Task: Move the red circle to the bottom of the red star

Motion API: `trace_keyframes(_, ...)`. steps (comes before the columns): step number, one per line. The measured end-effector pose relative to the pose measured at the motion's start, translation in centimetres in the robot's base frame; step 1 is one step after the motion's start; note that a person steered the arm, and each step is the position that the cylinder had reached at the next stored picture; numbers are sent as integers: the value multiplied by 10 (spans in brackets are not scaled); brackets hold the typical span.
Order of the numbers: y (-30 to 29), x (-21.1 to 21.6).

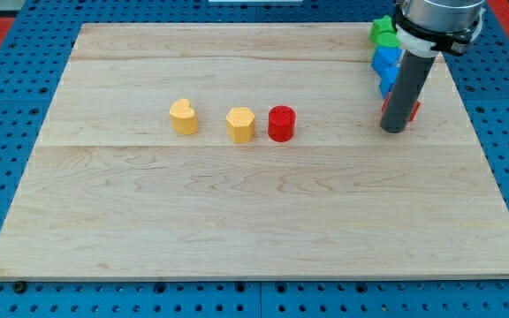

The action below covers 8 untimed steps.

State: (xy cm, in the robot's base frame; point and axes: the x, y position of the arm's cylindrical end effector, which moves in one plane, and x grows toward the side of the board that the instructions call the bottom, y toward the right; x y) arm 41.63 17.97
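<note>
My tip (394, 129), a bare rod with no jaws and holding nothing, rests at the board's (237, 230) far right against the mostly hidden red star (413, 109), well apart from the red circle (282, 123) at centre, which sits just right of the yellow hexagon (240, 124).

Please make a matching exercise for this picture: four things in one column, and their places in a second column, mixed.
1. yellow heart
2. red circle
3. green block
4. my tip

a. top right, by the board's edge
b. just off the yellow hexagon's right side
c. farthest to the view's left
d. right part of the board, just below the blue blocks

Pairs: 1-c, 2-b, 3-a, 4-d
</note>
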Motion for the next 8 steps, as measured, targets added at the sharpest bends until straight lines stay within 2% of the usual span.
trace_keyframes(2, -43, 12)
trace_keyframes(6, -200, 31)
trace_keyframes(8, -202, 7)
